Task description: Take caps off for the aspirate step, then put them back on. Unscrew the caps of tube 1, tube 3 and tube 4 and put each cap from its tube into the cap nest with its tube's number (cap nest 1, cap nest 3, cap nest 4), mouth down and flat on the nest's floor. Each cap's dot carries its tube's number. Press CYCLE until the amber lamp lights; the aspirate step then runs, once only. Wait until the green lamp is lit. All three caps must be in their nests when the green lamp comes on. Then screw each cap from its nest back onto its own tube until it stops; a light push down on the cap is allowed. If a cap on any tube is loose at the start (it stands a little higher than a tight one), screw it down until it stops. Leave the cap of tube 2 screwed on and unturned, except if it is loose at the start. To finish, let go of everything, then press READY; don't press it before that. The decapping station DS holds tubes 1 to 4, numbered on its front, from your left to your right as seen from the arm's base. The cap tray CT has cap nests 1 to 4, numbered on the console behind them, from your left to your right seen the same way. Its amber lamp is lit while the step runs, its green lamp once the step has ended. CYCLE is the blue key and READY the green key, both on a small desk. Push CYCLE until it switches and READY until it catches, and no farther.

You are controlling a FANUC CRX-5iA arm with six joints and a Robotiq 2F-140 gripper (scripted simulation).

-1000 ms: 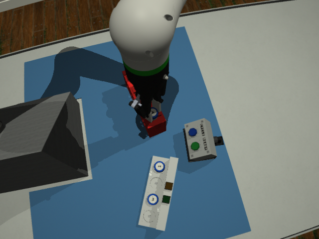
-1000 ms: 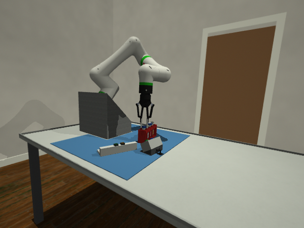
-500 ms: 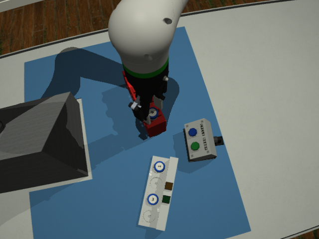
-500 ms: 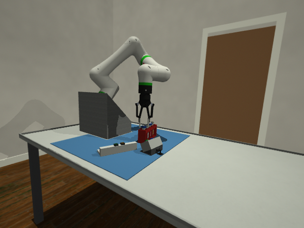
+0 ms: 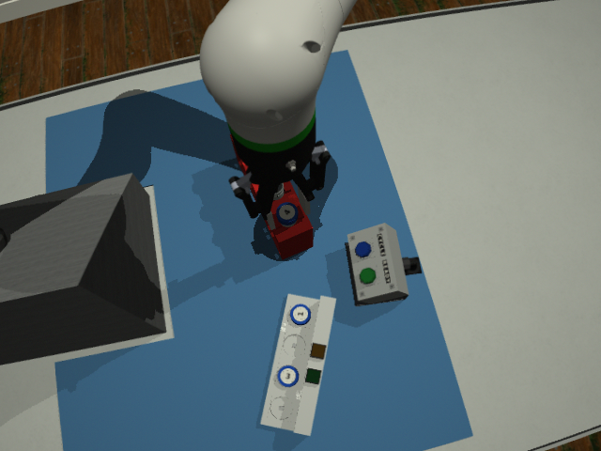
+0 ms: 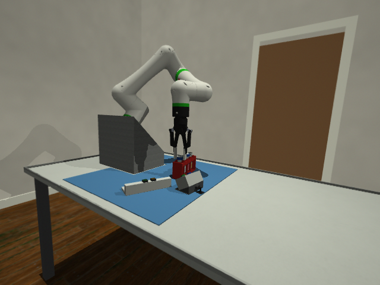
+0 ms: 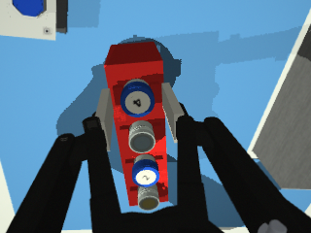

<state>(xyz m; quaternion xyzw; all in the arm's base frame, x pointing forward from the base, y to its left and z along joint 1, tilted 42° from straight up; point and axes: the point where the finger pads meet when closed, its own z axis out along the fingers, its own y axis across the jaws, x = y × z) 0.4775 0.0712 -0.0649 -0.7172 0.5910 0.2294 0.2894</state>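
Overhead, side and close wrist views share station [image 7: 136, 87]

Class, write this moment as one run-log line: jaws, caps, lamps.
jaws: open astride cap 4, gripping nothing | cap 4: on its tube | cap 1, cap 3: in nests | amber lamp, green lamp: unlit
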